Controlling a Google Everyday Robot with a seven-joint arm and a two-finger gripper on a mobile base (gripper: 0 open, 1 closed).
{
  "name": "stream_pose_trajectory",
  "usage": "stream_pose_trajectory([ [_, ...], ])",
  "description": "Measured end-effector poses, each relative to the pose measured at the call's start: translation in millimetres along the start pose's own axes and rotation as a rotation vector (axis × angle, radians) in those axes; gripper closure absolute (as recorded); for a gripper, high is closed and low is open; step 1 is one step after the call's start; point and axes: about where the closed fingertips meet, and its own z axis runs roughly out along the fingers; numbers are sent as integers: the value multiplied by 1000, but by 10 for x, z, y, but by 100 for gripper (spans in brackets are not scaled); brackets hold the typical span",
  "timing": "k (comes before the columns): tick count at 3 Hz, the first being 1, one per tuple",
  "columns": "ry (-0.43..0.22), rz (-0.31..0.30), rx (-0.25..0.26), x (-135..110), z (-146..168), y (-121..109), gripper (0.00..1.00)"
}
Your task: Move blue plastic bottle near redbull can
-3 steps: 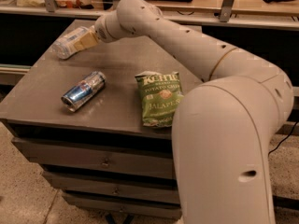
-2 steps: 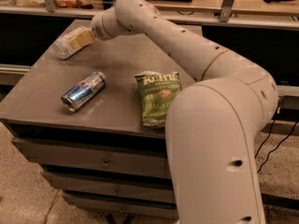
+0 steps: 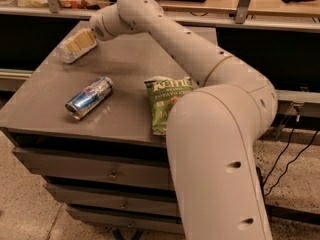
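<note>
The redbull can [image 3: 89, 97] lies on its side on the grey table [image 3: 127, 59], near the front left edge, with one end turned toward the front corner. The blue plastic bottle [image 3: 66, 53] lies beyond the can, toward the table's far left corner, also on its side and well apart from the can. The stretch of tabletop between the two is bare.

The gripper [image 3: 83, 40] is at the bottle's right end, beyond the can and slightly to its right, right against the bottle. Whether it is spread or pinching the bottle, I cannot tell.

To the right of the can, apart from it, a green chip bag [image 3: 167, 100] lies flat with its lower end reaching the table's front edge. The robot's arm [image 3: 200, 59] runs from the gripper back across the table, passing beyond and to the right of the can and above the bag. Its bulky lower section fills the foreground right of the bag.

Below the can, the table's front shows stacked drawers [image 3: 100, 170]. Far to the right of the can, black cables [image 3: 292, 159] trail on the floor.
</note>
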Motion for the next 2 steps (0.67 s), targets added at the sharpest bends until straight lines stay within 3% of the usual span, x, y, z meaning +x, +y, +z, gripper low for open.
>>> stream_pose_trajectory([
  [2,0,-23,-63,-89,171,113,0],
])
